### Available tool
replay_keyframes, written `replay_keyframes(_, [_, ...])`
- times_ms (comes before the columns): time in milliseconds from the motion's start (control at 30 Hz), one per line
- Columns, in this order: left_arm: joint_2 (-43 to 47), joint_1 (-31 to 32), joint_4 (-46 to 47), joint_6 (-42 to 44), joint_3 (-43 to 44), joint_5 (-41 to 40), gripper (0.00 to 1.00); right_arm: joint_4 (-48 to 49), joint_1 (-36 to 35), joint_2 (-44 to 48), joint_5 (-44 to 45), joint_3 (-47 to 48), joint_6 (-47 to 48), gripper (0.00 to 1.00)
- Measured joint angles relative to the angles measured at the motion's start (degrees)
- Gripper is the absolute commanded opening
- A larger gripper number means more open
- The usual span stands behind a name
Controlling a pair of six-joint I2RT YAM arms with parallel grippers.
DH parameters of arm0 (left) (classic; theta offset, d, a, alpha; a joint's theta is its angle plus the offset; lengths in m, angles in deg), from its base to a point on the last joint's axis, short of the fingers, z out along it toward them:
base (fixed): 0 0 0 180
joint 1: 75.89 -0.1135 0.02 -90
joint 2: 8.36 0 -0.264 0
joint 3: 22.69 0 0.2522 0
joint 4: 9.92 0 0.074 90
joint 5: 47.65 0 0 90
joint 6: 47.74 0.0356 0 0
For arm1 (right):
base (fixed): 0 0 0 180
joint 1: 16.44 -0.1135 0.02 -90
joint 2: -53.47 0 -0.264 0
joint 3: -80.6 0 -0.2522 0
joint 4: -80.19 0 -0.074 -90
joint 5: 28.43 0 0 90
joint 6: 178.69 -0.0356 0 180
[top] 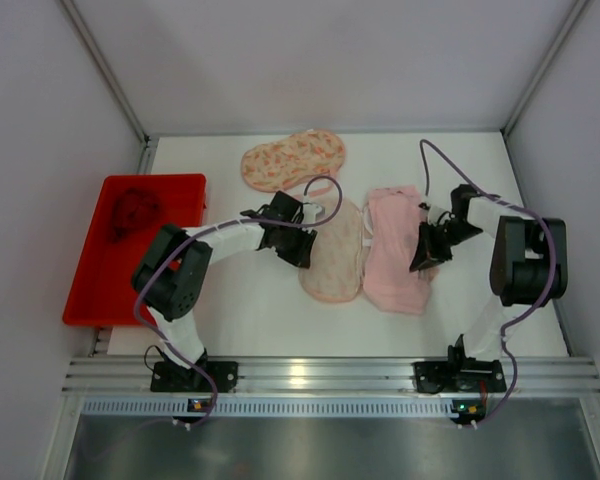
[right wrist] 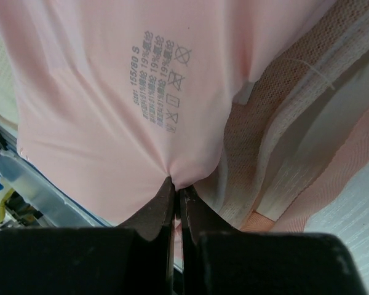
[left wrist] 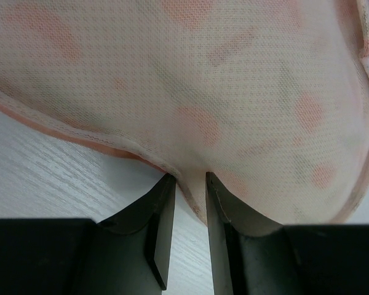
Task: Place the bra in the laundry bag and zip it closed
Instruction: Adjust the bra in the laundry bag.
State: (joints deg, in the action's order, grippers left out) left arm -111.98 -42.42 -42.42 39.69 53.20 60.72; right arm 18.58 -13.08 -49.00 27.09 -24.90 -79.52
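Right gripper (right wrist: 177, 184) tight on pink bra (right wrist: 92, 129)

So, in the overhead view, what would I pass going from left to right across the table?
red tray → left arm → mesh laundry bag → pink bra → right arm

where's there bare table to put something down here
Bare table runs along the near edge, between the arm bases and the mesh bag and bra. A smaller patch sits at the far left, between the red tray and the bag's far half. The middle is crowded: left gripper is open at the bag's edge, right gripper pinches the bra.
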Motion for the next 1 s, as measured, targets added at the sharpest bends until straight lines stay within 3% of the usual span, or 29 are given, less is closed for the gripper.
replay_keyframes(133, [0.8, 0.1, 0.2, 0.6, -1.0, 0.2, 0.36, -0.5, -0.4, 0.7, 0.8, 0.0, 1.2, 0.19])
replay_keyframes(167, [1.2, 0.1, 0.2, 0.8, -1.4, 0.2, 0.36, -0.9, -0.5, 1.1, 1.1, 0.0, 1.7, 0.32])
replay_keyframes(233, [1.9, 0.1, 0.1, 1.1, -2.1, 0.2, 0.37, -2.1, -0.6, 2.0, 1.7, 0.1, 2.3, 0.41])
replay_keyframes(267, [2.3, 0.1, 0.0, 1.6, -2.6, 0.2, 0.38, -2.8, -0.6, 2.5, 1.9, 0.2, 2.7, 0.52])
replay_keyframes(333, [3.0, 0.1, -0.4, 2.3, -3.2, 0.0, 0.38, -4.3, -0.6, 3.5, 2.7, 0.9, 3.4, 0.56])
replay_keyframes(533, [6.9, 0.1, -3.2, 6.4, -4.7, -0.2, 0.43, -9.0, -0.6, 7.4, 5.4, 6.6, 5.4, 0.57])
replay_keyframes(800, [20.1, 0.6, -4.4, 20.3, -5.1, 5.7, 0.50, -9.6, -0.8, 10.4, 1.7, 11.2, 6.2, 0.37])
replay_keyframes(900, [23.0, 3.8, -4.5, 29.6, -5.1, 6.9, 0.49, -8.4, -2.6, 9.8, -1.3, 10.3, 5.4, 0.34])
replay_keyframes(1000, [22.8, 10.9, -5.0, 38.9, -4.9, 7.4, 0.47, -5.4, -6.4, 8.5, -3.2, 6.9, 4.0, 0.32])
